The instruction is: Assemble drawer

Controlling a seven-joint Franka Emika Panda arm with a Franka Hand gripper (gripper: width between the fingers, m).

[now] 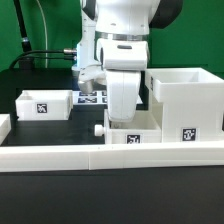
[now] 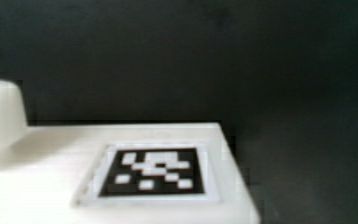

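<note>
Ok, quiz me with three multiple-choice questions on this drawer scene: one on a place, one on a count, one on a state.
1. Where does the housing stand? A exterior view's left; B exterior view's right; C centre.
2. How many trays show? A three; B one; C two.
3. The left tray is: A standing apart from the housing; B inside it; C held aloft.
Answers: B, it fills the right side; C, the left tray plus the centre tray under the gripper; A, a clear gap separates them.
</note>
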